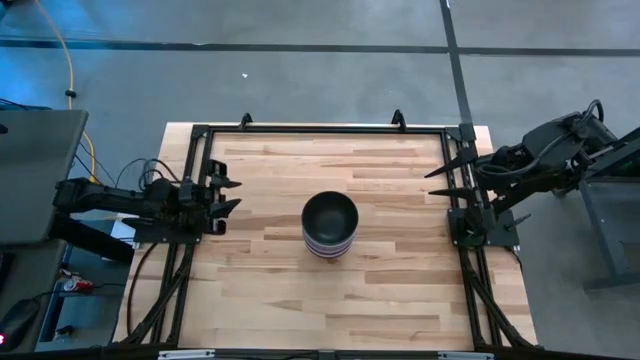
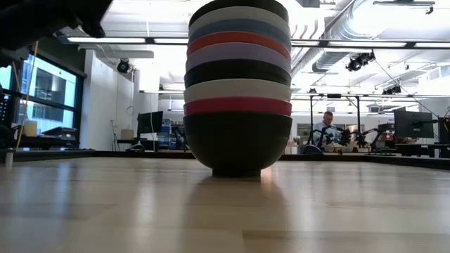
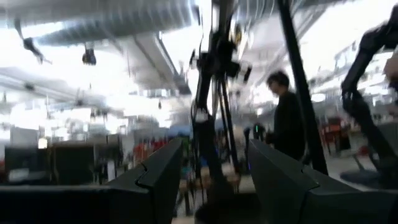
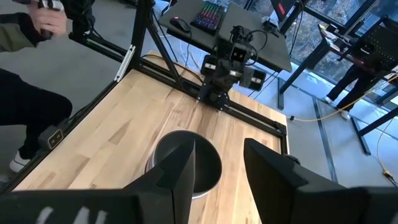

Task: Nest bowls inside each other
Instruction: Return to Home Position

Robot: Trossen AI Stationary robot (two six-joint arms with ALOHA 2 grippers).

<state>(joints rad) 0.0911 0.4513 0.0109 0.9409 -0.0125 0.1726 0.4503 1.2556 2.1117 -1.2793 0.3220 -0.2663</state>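
All the bowls stand nested in one upright stack at the middle of the table, with a black bowl on top. In the low view the stack rests on a black bowl's foot; above it come magenta, white, black, lavender, red, blue, white and black rims. My left gripper is open and empty at the table's left edge, pointing toward the stack. My right gripper is open and empty at the right edge. The right wrist view shows the stack beyond the open fingers.
A black metal frame runs around the wooden table top. A person stands beside the table, seen in the right wrist view; another person shows in the left wrist view. Bare wood lies on all sides of the stack.
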